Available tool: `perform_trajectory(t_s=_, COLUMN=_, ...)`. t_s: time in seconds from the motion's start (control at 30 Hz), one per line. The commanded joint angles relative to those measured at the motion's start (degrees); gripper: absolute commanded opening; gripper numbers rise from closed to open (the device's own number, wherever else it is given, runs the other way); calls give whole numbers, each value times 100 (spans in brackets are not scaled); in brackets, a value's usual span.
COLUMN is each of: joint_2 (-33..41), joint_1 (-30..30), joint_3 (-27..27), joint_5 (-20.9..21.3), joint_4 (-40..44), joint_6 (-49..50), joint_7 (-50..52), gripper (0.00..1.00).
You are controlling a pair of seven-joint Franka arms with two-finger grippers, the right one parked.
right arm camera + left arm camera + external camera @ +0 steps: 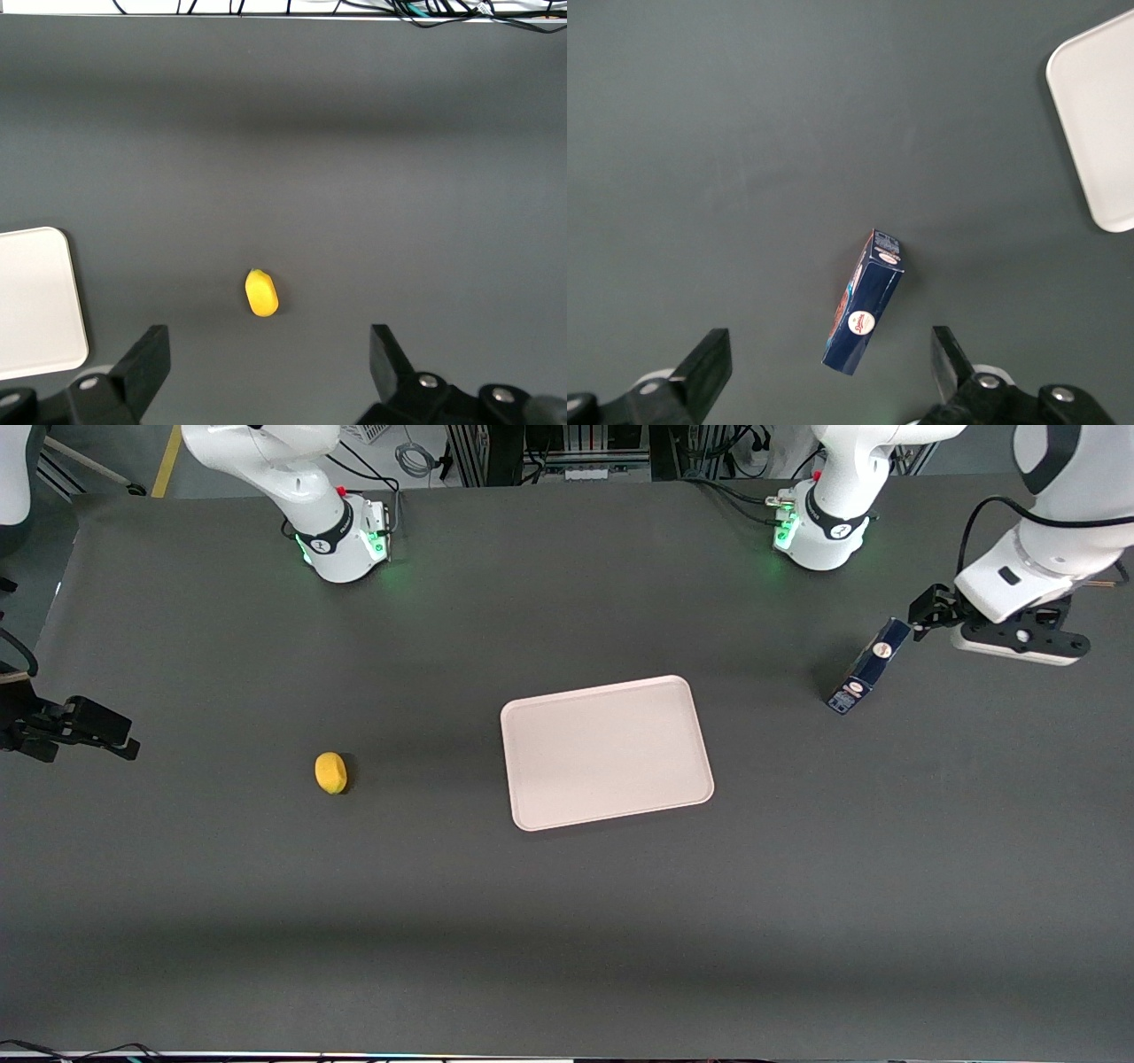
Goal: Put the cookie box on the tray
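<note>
The cookie box (868, 666) lies on one long narrow side on the dark worktop (567, 921), toward the working arm's end and well apart from the tray (606, 751). Its navy face with the round white-and-red logo shows in the left wrist view (863, 305), with a brownish picture side next to it.

The gripper (921, 615) hangs by one end of the box; in the wrist view its two fingers (700, 372) are spread wide, one on each side of the carton, neither touching it. It has hold of nothing.

The pale pink tray lies flat near the middle of the worktop, with nothing on it. A small yellow lemon (330, 772) sits toward the parked arm's end, a little nearer the front edge than the tray's centre.
</note>
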State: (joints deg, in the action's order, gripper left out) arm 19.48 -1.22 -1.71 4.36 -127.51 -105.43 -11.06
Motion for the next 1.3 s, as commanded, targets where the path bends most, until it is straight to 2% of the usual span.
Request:
perform_trajectory(t_s=0.0, joint_2=942, joint_1=51, joint_3=22, joint_5=-14, joint_4=-1318, joint_6=-697, joint_7=-361, gripper=100)
perform_trajectory(t_s=0.27, joint_2=1206, joint_1=87, joint_3=312, joint_5=-32, joint_4=-2189, joint_6=-1215, joint_7=-880, gripper=99)
perform_trajectory(t_s=0.43, joint_2=1383, joint_1=166, joint_3=338, joint_5=-32, joint_4=-2962, joint_6=-2102, joint_7=-1153, gripper=99)
perform_trajectory(t_s=0.6, joint_2=1313, joint_1=166, joint_3=338, joint_5=-32, joint_4=-3367, joint_6=-2648, joint_7=-1319, gripper=98)
perform_trajectory(t_s=0.83, joint_2=952, joint_1=201, joint_3=347, joint_5=-32, joint_4=-3930, joint_6=-3834, joint_7=-1689, gripper=99)
perform_trajectory(t_s=1.13, joint_2=461, joint_1=192, joint_3=391, joint_5=-32, joint_4=-4194, joint_6=-4670, joint_7=-1786, gripper=99)
perform_trajectory(t_s=1.27, joint_2=267, joint_1=183, joint_3=470, joint_5=-32, joint_4=-4194, joint_6=-4723, joint_7=-1890, gripper=99)
